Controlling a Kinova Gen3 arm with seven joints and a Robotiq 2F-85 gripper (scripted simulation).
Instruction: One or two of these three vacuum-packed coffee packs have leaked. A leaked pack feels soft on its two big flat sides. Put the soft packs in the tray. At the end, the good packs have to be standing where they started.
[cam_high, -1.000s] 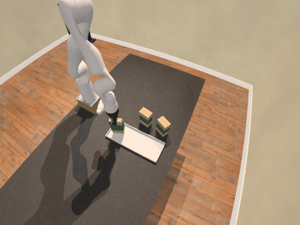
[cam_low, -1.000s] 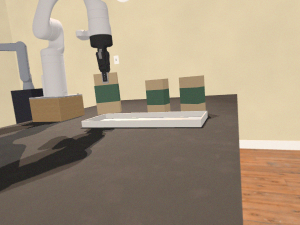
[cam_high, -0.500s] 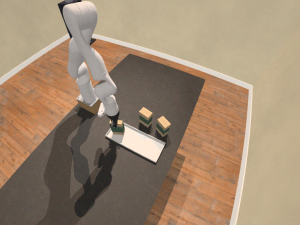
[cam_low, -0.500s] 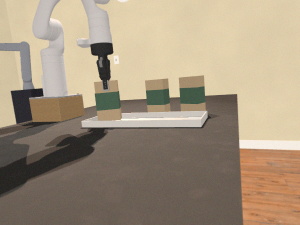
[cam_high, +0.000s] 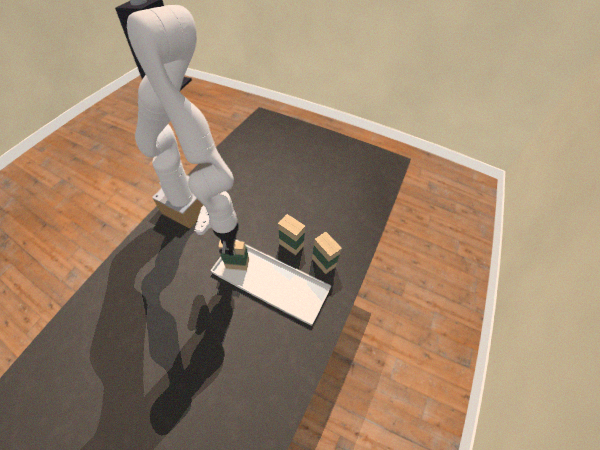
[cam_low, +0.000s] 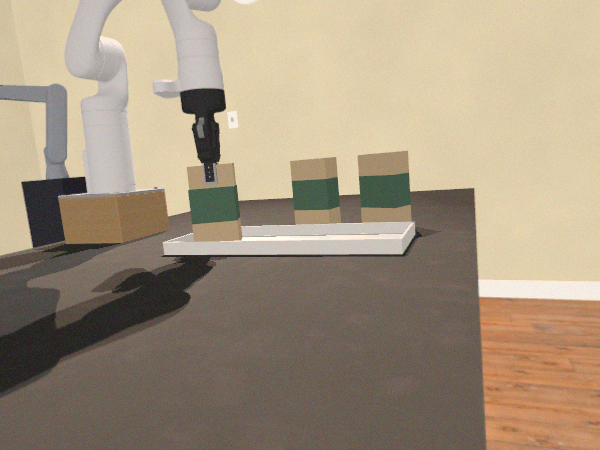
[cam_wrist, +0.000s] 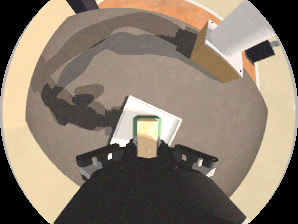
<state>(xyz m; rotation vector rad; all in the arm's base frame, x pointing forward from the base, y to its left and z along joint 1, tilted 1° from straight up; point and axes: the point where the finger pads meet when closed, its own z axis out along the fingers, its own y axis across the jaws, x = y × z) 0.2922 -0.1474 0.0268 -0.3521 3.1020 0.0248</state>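
My gripper (cam_high: 229, 245) (cam_low: 210, 173) (cam_wrist: 146, 141) is shut on the top of a tan coffee pack with a green band (cam_high: 235, 257) (cam_low: 215, 205) (cam_wrist: 147, 135). The pack stands upright at the left end of the white tray (cam_high: 280, 287) (cam_low: 320, 242) (cam_wrist: 127, 119), its base down inside the rim. Two more packs of the same look stand upright on the dark mat behind the tray: the middle pack (cam_high: 291, 234) (cam_low: 314, 191) and the right pack (cam_high: 326, 252) (cam_low: 384, 186). Neither touches the tray.
The arm's tan base block (cam_high: 177, 212) (cam_low: 112, 216) stands left of the tray. The dark mat (cam_high: 310, 170) (cam_low: 300, 340) ends at the right in an edge over the wooden floor (cam_high: 430, 280) (cam_low: 540, 370). A black box (cam_low: 45, 207) stands behind the base.
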